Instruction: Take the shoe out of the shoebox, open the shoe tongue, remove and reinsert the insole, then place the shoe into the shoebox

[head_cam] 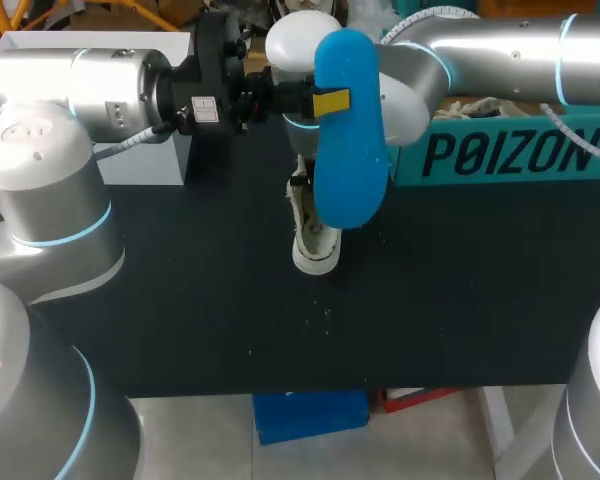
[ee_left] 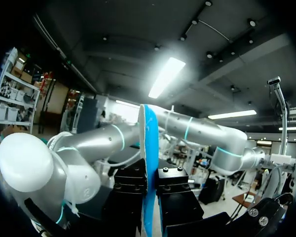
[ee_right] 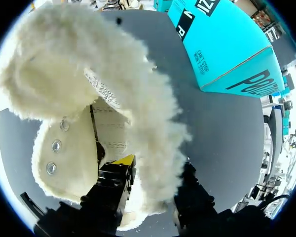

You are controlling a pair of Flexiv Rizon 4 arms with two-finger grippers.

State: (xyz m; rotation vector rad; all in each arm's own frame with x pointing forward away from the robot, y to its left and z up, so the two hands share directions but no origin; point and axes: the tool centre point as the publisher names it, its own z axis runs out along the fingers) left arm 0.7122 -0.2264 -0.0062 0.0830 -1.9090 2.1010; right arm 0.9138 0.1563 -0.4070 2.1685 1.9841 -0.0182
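Shoebox point(head_cam: 510, 155): teal, at the far side of the table point(head_cam: 180, 300). Its top edge is hidden behind the right arm point(head_cam: 500, 40).
Shoe point(head_cam: 315, 245): fleecy white, out of the shoebox and standing on its sole on the table just off the shoebox's near corner. In the head view the insole covers its upper part.
Insole point(head_cam: 350, 150): blue, held upright above the shoe, in front of the shoebox's end. From the left wrist it shows edge-on only.
Left gripper point(ee_left: 149, 182): clamped on both faces of the insole.
Right gripper point(ee_right: 155, 170): opening around the shoe's fleece wall, with one finger inside and one outside. The outer tip is buried in fleece.
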